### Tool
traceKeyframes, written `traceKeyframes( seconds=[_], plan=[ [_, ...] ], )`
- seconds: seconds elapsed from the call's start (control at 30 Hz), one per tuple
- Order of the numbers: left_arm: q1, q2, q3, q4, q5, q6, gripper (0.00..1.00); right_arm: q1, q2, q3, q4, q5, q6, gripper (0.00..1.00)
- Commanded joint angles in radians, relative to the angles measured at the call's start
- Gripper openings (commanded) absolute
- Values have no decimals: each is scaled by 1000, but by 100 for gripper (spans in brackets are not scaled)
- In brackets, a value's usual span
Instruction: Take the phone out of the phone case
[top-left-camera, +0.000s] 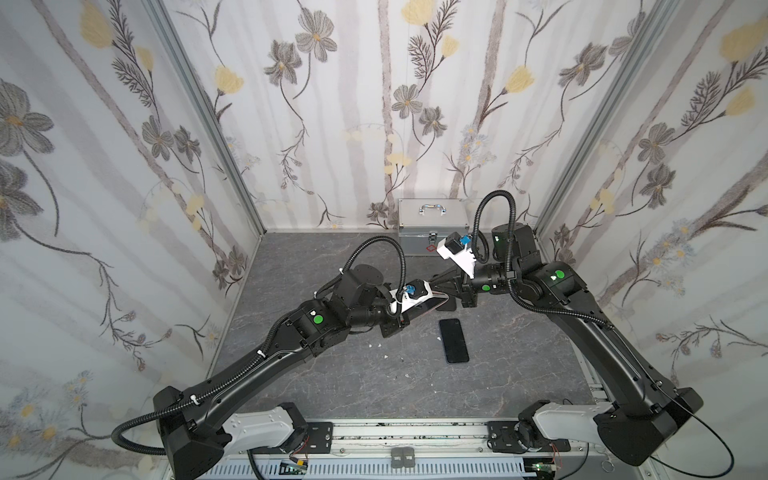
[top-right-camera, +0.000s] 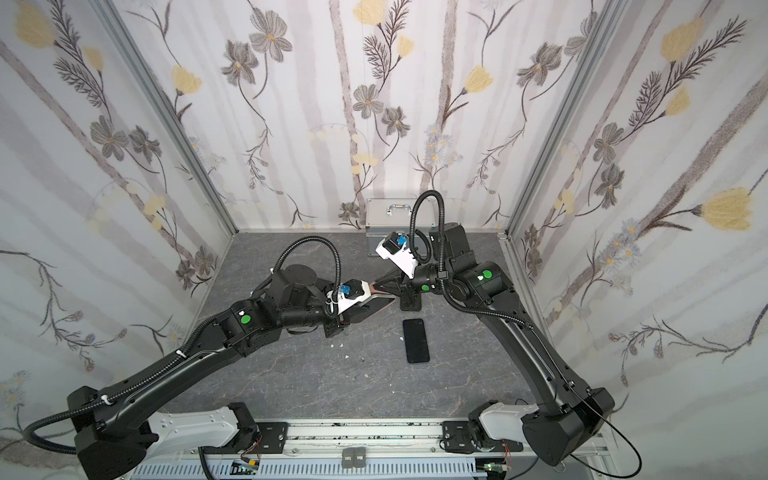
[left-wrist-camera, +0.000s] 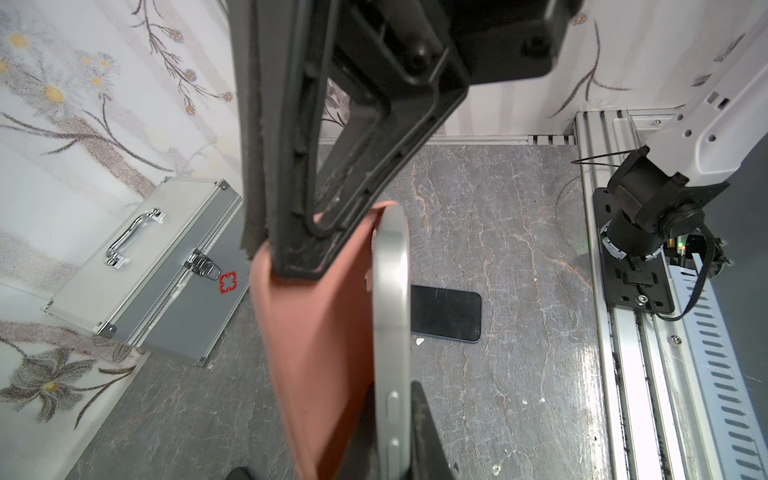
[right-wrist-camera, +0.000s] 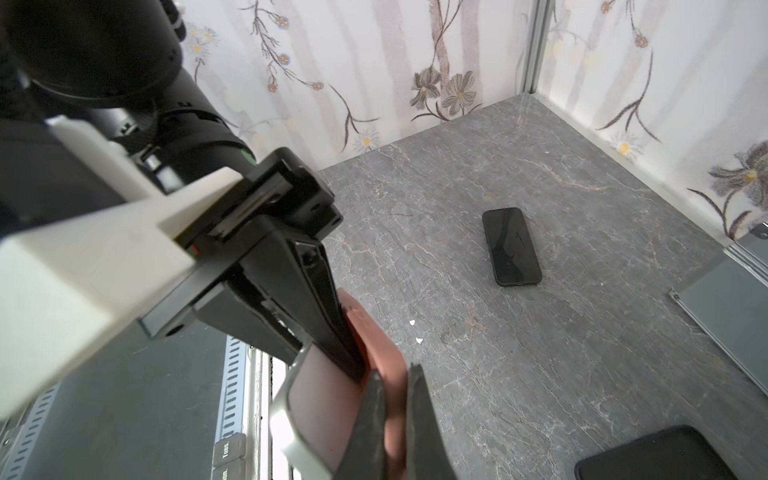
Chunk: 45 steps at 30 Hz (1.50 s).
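Observation:
Both grippers meet above the middle of the table. The phone (left-wrist-camera: 390, 316), with a silver rim, stands edge-on in the left wrist view, and my left gripper (left-wrist-camera: 392, 399) is shut on it. The phone case (left-wrist-camera: 316, 353) is salmon-coloured and soft, and it is peeled away from the phone along one side. My right gripper (right-wrist-camera: 394, 382) is shut on a fold of the phone case (right-wrist-camera: 374, 332). In both top views the right gripper (top-left-camera: 438, 289) (top-right-camera: 376, 284) points left at the left gripper (top-left-camera: 419, 309). Much of the phone is hidden under the left wrist camera there.
A second, bare black phone (top-left-camera: 454, 340) (right-wrist-camera: 512, 247) lies flat on the grey marbled table (top-left-camera: 374, 386), just in front of the grippers. A silver carrying box (top-left-camera: 432, 220) (left-wrist-camera: 137, 270) stands against the back wall. Small white crumbs (top-left-camera: 384, 356) dot the table. A dark flat object (right-wrist-camera: 652, 457) lies below the right gripper.

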Motion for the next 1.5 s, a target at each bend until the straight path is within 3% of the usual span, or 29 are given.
traceKeyframes(
  seconds=[0.0, 0.23, 0.43, 0.67, 0.87, 1.1, 1.27, 1.47],
  plan=[
    [-3, -2, 18, 99, 25, -42, 0, -25, 25, -19, 59, 49, 124, 0],
    [-11, -7, 2, 110, 32, -73, 0, -74, 79, -39, 119, 53, 250, 0],
    [-9, -34, -56, 190, -58, -172, 0, -109, 35, -143, 250, 217, 389, 0],
    [8, -95, -256, 503, -153, -460, 0, -143, -74, -315, 348, 459, 491, 0],
    [35, -35, -321, 581, -212, -697, 0, -143, -195, -426, 386, 697, 576, 0],
    [81, 22, -396, 631, -177, -969, 0, -139, -292, -522, 344, 649, 604, 0],
    [81, 74, -440, 641, -175, -1031, 0, -128, -262, -496, 186, 647, 560, 0],
    [67, 149, -475, 670, -169, -1071, 0, -65, -235, -475, 75, 784, 618, 0]
  ],
)
